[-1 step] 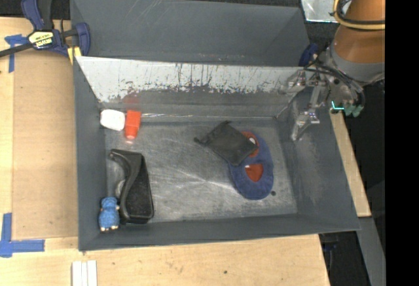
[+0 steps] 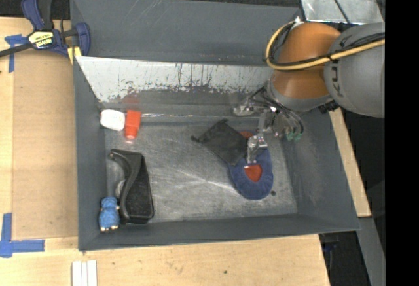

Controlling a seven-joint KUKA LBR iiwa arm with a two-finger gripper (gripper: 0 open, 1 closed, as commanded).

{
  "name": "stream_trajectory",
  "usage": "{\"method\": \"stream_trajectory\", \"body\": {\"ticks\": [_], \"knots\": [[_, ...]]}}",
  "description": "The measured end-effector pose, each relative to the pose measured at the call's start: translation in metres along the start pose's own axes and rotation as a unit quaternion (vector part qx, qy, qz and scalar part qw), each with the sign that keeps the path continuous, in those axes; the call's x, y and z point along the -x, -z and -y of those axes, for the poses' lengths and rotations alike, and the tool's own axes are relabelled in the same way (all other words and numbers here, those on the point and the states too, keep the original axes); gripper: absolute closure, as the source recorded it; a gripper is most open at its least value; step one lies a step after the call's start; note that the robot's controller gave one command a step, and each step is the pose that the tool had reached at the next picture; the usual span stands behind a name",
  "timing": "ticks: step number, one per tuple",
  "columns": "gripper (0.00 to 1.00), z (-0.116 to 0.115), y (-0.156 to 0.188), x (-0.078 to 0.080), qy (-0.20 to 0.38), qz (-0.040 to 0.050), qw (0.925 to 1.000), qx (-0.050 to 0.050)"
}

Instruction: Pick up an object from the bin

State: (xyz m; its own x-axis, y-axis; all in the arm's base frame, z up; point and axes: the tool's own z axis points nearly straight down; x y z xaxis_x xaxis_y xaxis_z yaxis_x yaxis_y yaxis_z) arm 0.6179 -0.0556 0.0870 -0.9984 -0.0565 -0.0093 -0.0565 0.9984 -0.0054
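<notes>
At right of bin [image 2: 196, 29] floor: gripper [image 2: 254, 159] low over blue rounded object [image 2: 243, 188].
Object bears a red patch [image 2: 252, 173]; gripper tip sits at that patch, contact unclear; claw opening: cannot tell; black flat piece [image 2: 222, 137] just beside, to its left; white-and-orange bottle [image 2: 121, 121], black-handled brush [image 2: 134, 186], small blue figure [image 2: 109, 213] well apart by the left wall.

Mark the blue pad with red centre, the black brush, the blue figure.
blue pad with red centre [image 2: 244, 187], camera view, its blue lower part.
black brush [image 2: 137, 192], camera view, its broad head.
blue figure [image 2: 109, 213], camera view, its body.
</notes>
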Motion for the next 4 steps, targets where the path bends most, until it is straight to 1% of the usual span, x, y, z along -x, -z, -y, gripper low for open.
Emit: {"method": "stream_trajectory", "body": {"ticks": [1,2,3,4], "knots": [[0.00,-0.066,0.015,0.002,-0.106,-0.0013,0.9943,0.003],[0.00,-0.065,0.014,0.011,-0.184,-0.0054,0.9829,0.002],[0.00,-0.114,-0.007,0.003,-0.393,-0.0026,0.9195,-0.002],[0.00,-0.143,-0.008,0.010,-0.254,-0.0060,0.9671,-0.004]]}}
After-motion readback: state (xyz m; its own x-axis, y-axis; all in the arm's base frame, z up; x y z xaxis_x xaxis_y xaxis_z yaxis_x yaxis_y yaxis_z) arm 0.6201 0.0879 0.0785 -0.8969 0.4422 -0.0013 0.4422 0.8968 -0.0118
